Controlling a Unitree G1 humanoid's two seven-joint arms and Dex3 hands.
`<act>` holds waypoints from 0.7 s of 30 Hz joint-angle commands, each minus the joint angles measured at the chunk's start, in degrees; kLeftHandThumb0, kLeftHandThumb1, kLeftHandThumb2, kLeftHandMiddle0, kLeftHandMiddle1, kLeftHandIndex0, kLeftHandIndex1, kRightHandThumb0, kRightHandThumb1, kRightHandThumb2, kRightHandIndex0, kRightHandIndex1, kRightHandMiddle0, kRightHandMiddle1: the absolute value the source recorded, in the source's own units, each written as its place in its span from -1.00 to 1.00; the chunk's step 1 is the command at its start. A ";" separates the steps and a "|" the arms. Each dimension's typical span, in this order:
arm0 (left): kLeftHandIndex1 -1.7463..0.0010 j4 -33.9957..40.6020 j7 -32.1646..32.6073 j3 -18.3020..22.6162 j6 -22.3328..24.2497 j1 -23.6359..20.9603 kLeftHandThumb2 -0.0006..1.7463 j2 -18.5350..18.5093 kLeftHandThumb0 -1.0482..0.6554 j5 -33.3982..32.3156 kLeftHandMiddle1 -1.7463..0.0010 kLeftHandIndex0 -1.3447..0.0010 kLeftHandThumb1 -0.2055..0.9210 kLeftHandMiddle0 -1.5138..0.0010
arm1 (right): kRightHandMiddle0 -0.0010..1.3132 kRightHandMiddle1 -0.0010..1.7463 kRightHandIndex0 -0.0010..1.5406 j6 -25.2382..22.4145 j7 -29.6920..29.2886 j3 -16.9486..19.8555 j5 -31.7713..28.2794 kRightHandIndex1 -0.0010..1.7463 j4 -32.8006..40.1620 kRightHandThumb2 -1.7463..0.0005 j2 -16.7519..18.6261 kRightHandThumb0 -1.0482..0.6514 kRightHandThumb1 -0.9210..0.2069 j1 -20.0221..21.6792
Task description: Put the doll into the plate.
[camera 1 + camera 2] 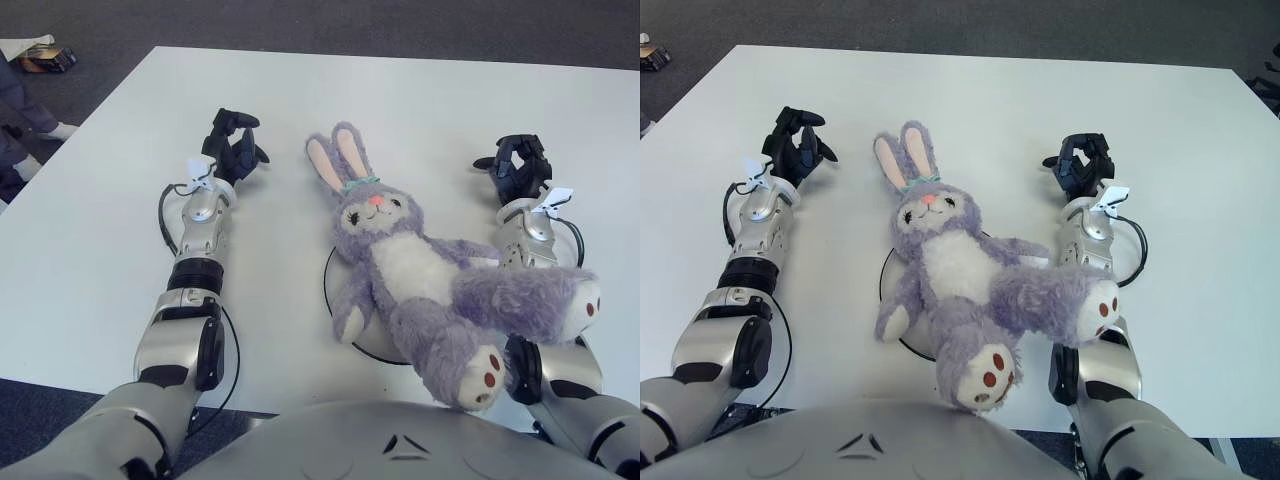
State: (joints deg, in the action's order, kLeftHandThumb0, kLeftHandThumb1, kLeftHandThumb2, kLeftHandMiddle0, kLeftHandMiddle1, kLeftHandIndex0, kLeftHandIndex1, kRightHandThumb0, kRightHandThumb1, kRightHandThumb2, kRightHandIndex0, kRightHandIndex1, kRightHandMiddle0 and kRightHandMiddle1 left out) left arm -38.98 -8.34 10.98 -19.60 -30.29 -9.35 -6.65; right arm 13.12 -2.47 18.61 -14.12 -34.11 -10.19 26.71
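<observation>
A purple plush bunny doll (415, 275) lies on its back over a white, dark-rimmed plate (335, 305), covering most of it. Its ears point away from me, and one leg drapes over my right forearm. My left hand (233, 145) is to the left of the doll's ears with its fingers curled and nothing in them. To the right of the doll's head, my right hand (518, 165) also has its fingers curled and holds nothing. Neither hand touches the doll's head.
The white table (90, 250) spreads wide around the doll; its left edge runs diagonally. Dark carpet lies beyond. A person's leg and shoe (30, 125) and a small box (45, 58) are off the far left corner.
</observation>
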 commanded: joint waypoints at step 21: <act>-1.00 12.01 -5.43 -3.40 9.31 6.91 -0.25 -0.39 -0.19 -0.97 -1.00 0.62 0.83 -0.10 | -0.44 1.00 -0.12 -6.29 -3.69 -1.66 2.87 0.97 3.89 -0.02 1.43 -0.23 -0.52 -0.56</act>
State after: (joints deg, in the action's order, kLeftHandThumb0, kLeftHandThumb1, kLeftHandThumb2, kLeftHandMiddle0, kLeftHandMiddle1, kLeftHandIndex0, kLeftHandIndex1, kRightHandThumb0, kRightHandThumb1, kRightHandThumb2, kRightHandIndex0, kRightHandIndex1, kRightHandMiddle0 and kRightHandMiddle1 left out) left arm -27.44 -13.61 7.98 -11.26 -24.16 -9.49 -7.98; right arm 6.33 -6.55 17.45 -12.12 -29.58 -8.48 26.84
